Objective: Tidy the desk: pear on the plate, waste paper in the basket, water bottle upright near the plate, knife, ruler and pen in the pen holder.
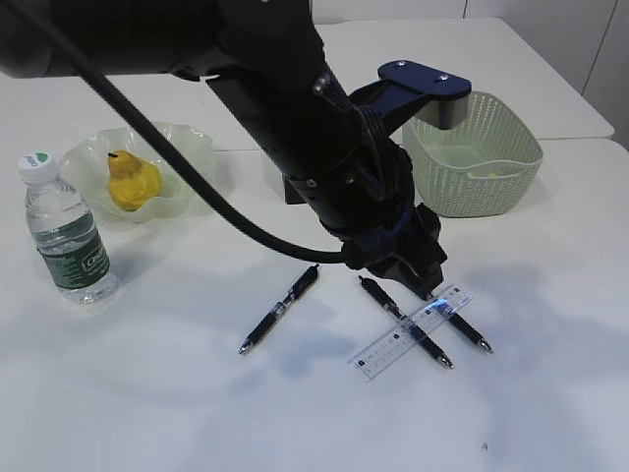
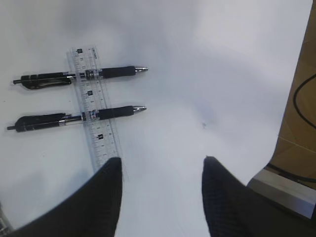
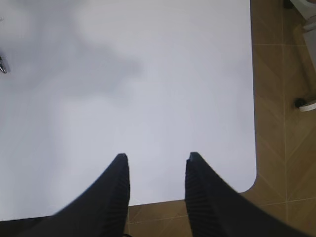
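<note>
Spread left gripper [image 2: 160, 165] over white desk [image 1: 197, 413]; right gripper [image 3: 157, 158] parted, empty, over the desk near its edge.

My exterior view slants down across the table [image 1: 197, 413]; both wrist cameras look down close. Exterior and left wrist share the ruler [image 1: 411, 332] [image 2: 94, 111], upper left of the wrist frame.

A robotics lab set up as an office desk: a black robot arm [image 1: 324, 147] reaches over a plain white table [image 1: 295, 413] carrying pens [image 1: 280, 308], a clear ruler [image 1: 411, 333], a green mesh basket [image 1: 474, 157] and a water bottle [image 1: 67, 231], above wood-pattern flooring [image 3: 281, 98].
</note>
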`<state>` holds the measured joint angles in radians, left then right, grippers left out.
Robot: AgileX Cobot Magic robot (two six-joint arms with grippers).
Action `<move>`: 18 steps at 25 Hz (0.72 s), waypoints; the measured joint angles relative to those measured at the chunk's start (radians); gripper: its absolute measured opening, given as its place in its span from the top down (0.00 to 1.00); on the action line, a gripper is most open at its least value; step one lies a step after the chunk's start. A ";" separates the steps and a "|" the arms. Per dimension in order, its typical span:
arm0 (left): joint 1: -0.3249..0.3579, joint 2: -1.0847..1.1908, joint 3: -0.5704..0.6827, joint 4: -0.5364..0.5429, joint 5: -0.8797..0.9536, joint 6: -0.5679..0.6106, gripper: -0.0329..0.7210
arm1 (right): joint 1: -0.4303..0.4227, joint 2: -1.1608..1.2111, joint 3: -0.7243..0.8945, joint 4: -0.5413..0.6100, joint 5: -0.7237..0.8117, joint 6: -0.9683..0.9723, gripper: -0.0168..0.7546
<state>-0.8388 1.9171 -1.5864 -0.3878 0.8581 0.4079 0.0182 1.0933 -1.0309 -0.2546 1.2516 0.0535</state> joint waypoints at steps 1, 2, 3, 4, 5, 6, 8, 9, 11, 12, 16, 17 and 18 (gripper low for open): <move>0.000 0.004 0.000 0.000 -0.004 0.000 0.47 | 0.000 -0.003 0.010 0.001 -0.001 0.002 0.57; 0.000 0.010 -0.005 0.000 -0.004 -0.002 0.46 | 0.000 -0.012 0.022 0.001 -0.001 0.006 0.57; 0.000 0.019 -0.015 0.000 -0.004 -0.002 0.46 | 0.000 -0.012 0.022 0.001 -0.001 0.006 0.57; 0.000 0.030 -0.028 -0.002 -0.004 -0.007 0.46 | 0.000 -0.020 0.035 0.001 -0.001 0.013 0.57; 0.000 0.044 -0.041 -0.004 -0.004 -0.011 0.45 | 0.000 -0.020 0.037 0.001 -0.001 0.013 0.57; 0.000 0.060 -0.057 -0.006 -0.004 -0.014 0.45 | 0.000 -0.022 0.041 0.001 -0.001 0.017 0.57; 0.000 0.087 -0.087 -0.008 -0.004 -0.021 0.45 | 0.000 -0.022 0.041 0.001 -0.001 0.020 0.57; 0.000 0.101 -0.103 -0.008 -0.004 -0.022 0.45 | 0.000 -0.022 0.041 0.002 -0.001 0.023 0.57; 0.000 0.126 -0.129 -0.008 -0.003 -0.027 0.45 | 0.000 -0.022 0.043 0.004 -0.001 0.023 0.57; 0.000 0.138 -0.135 -0.008 0.002 -0.029 0.45 | 0.000 -0.022 0.043 0.004 -0.001 0.023 0.57; -0.008 0.178 -0.146 -0.008 0.005 -0.030 0.45 | 0.000 -0.022 0.043 0.006 -0.001 0.025 0.57; -0.010 0.192 -0.146 -0.008 0.005 -0.030 0.45 | 0.000 -0.022 0.043 0.006 -0.001 0.025 0.57; -0.014 0.202 -0.146 -0.008 0.003 -0.034 0.45 | 0.000 -0.022 0.043 0.006 -0.001 0.025 0.57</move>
<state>-0.8528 2.1187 -1.7328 -0.3960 0.8615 0.3735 0.0182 1.0709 -0.9881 -0.2486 1.2503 0.0787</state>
